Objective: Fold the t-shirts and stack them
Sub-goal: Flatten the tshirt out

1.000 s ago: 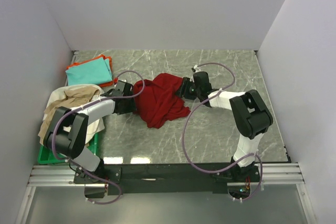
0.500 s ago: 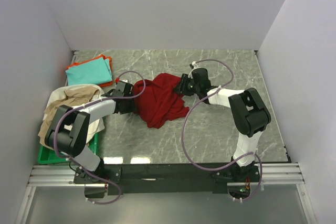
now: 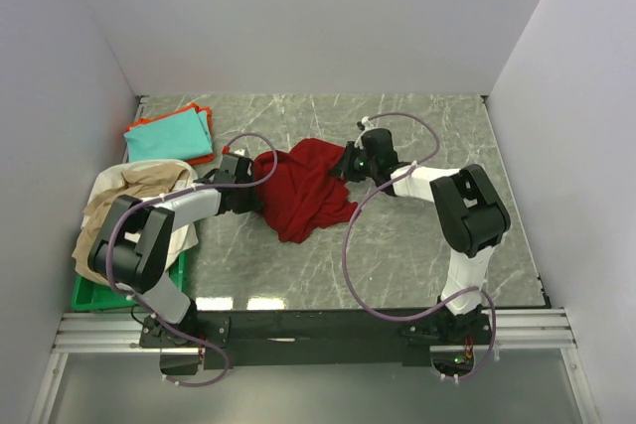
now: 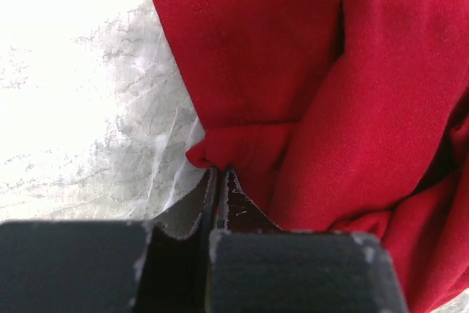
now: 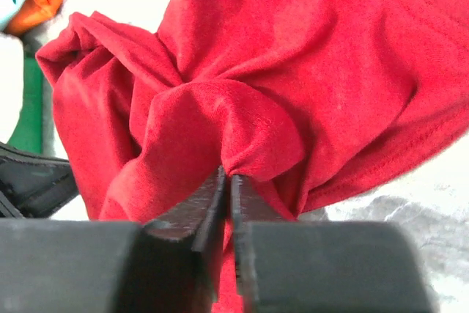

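The counter [image 3: 427,245] carries the dark red t-shirt [image 3: 303,191] at its middle, crumpled and not yet spread flat, so I judge its fold barely begun. To its left the beige and white t-shirts [image 3: 139,196] lie heaped, unfolded, over the green tray [image 3: 87,295]. In the far left corner the teal t-shirt [image 3: 169,136] sits folded on the orange t-shirt [image 3: 207,157]: 2 look done. The left gripper [image 4: 218,174] and the right gripper [image 5: 227,177] each have their fingers pinched together on a fold of the red cloth, at opposite sides.

Counter [image 3: 417,245]: grey veined marble, fills mid frame. Tray [image 3: 87,297]: green plastic, lower left, at counter's edge. Walls [image 3: 298,17]: plain white, three sides
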Controlling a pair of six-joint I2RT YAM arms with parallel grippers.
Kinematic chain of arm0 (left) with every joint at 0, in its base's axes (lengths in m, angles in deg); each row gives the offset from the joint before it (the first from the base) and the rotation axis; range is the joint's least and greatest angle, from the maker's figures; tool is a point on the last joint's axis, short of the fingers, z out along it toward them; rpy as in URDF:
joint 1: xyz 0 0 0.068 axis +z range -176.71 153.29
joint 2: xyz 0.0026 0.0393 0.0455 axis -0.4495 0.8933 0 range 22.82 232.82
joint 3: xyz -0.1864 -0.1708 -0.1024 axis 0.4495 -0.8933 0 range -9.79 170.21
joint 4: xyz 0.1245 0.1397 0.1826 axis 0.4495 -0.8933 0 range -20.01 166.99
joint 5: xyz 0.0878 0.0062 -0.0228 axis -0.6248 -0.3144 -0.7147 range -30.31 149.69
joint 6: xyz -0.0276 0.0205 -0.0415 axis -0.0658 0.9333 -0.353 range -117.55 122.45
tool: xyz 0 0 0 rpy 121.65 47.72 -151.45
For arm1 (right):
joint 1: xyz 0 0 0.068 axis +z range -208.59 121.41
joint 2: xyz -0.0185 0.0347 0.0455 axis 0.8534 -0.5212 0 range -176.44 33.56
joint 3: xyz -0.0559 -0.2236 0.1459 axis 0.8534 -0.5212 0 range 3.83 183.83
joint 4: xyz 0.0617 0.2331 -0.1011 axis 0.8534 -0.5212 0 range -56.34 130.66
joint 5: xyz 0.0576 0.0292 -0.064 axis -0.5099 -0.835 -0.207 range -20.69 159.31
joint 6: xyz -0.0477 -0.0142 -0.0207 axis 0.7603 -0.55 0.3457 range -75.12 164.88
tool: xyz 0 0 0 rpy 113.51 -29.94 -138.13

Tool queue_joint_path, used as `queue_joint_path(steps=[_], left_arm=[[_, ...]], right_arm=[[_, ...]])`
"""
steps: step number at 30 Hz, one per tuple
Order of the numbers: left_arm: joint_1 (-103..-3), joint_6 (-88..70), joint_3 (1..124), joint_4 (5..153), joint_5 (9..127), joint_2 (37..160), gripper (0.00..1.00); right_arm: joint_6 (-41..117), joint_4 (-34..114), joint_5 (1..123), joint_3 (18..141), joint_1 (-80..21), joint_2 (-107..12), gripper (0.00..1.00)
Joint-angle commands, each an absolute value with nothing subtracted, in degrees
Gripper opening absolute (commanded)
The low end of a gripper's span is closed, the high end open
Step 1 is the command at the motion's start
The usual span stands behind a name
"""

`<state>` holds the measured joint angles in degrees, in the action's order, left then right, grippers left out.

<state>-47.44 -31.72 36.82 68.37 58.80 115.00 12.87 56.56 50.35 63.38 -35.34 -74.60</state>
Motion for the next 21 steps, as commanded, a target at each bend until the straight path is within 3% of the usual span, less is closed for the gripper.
queue_joint_path(steps=[1,3,9,15,21], left_arm=[[-47.81,-32.09,36.26,67.15,59.86,115.02,0.00],[-47.89,-32.44,36.79,66.18,55.83,113.70,0.00],[-47.81,-33.14,42.67,59.95,48.09,104.83,0.00],[-49.73,-30.70,55.13,54.85,42.56,92.56,0.00],[-54.13,-27.00,63.06,54.23,41.85,86.82,0.00]], right_arm=[[12.80,57.72,49.09,66.76,-35.82,-74.72,0.06],[12.97,56.92,49.44,66.41,-36.35,-73.58,0.00],[14.90,50.70,52.42,64.83,-39.68,-61.56,0.00],[20.52,37.53,64.08,67.63,-40.04,-37.70,0.00],[22.55,33.28,67.90,68.87,-39.78,-22.44,0.00]])
